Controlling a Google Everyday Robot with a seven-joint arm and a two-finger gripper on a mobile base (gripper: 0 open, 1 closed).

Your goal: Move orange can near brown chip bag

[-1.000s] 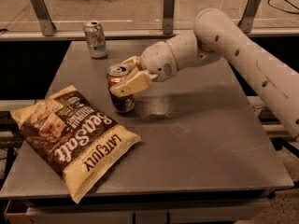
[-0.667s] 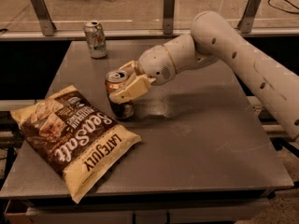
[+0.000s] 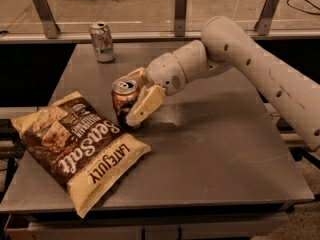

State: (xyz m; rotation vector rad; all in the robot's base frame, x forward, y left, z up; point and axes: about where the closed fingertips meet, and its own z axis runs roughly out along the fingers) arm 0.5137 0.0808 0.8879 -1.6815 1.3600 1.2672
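Observation:
The orange can (image 3: 122,98) stands upright on the grey table (image 3: 215,149), its base right at the upper right edge of the brown chip bag (image 3: 77,146). The bag lies flat at the table's front left, with white "Sea Salt" lettering. My gripper (image 3: 131,103) reaches in from the right and is open around the can. One cream finger (image 3: 144,106) runs down the can's front right side. The other finger shows partly behind the can's top.
A silver-green can (image 3: 102,42) stands upright at the table's far left, apart from the orange can. A railing with metal posts (image 3: 180,13) runs behind the table. My white arm (image 3: 260,69) spans the table's right side.
My gripper has carried the orange can a little to the left and toward the front, closer to the chip bag's edge. The bag and the silver-green can have not moved.

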